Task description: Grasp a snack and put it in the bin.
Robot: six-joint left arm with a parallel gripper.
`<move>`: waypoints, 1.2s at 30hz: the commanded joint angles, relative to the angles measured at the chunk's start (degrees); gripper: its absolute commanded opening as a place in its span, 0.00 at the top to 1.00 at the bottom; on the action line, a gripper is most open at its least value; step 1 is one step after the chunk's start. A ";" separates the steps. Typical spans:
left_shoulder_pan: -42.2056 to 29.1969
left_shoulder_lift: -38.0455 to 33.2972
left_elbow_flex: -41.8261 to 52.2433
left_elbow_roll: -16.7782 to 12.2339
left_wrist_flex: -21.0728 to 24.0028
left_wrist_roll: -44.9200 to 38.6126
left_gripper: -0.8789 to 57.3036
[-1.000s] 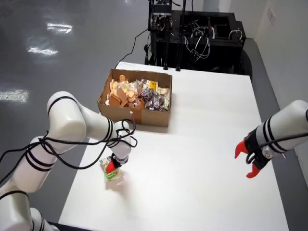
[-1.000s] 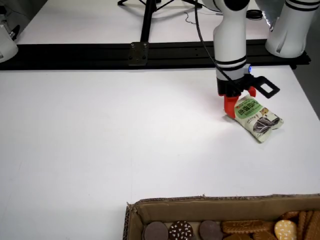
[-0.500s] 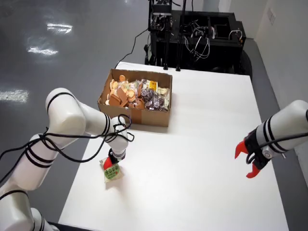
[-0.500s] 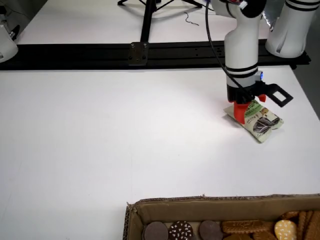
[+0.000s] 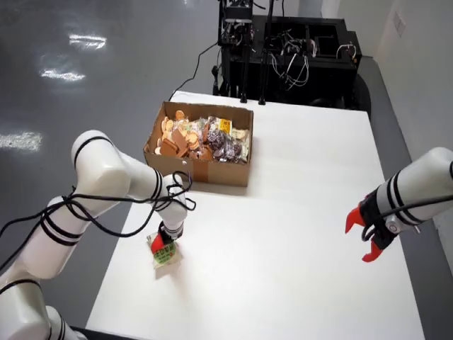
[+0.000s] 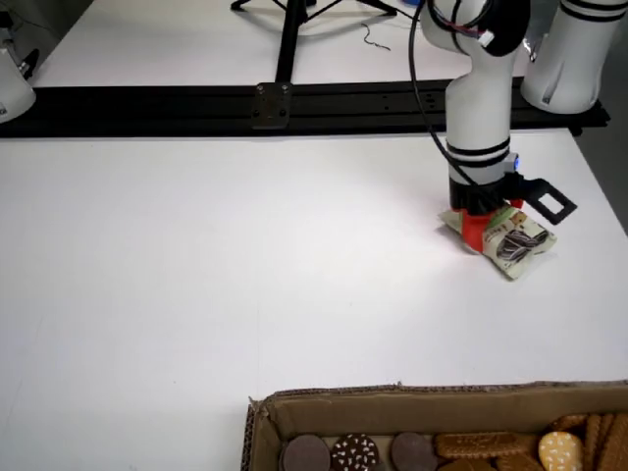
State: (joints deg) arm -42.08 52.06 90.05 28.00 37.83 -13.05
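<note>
In the view from above, the working arm reaches in from the left and points its red pincer (image 5: 165, 243) straight down onto a green snack packet (image 5: 164, 255) lying on the white surface (image 5: 283, 234), near the surface's left edge and well apart from the cardboard box (image 5: 202, 144). The box sits further back on the surface and is filled with round biscuits and wrapped snacks.

In the view from the box side, the pincer (image 6: 485, 224) sits on the near end of the snack packet (image 6: 517, 245), whose free end sticks out to the right and lies against the surface (image 6: 245, 265). The red fingers (image 6: 477, 227) touch the wrapper, but I cannot tell whether they are clenched on it.

A 2nd arm (image 5: 410, 191) with its own red fingers hangs at the right edge of the view from above, away from the snack.
</note>
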 commanded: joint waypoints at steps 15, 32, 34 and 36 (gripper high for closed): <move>-1.79 0.74 -0.05 -0.29 -0.08 -0.80 0.36; -4.73 -2.35 -0.05 -0.31 2.48 -1.51 0.68; -4.80 -3.29 -0.07 -0.30 2.95 -1.55 0.70; -4.95 -4.08 -0.10 -0.27 3.50 -1.54 0.71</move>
State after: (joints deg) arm -46.95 48.84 90.00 27.67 40.72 -14.59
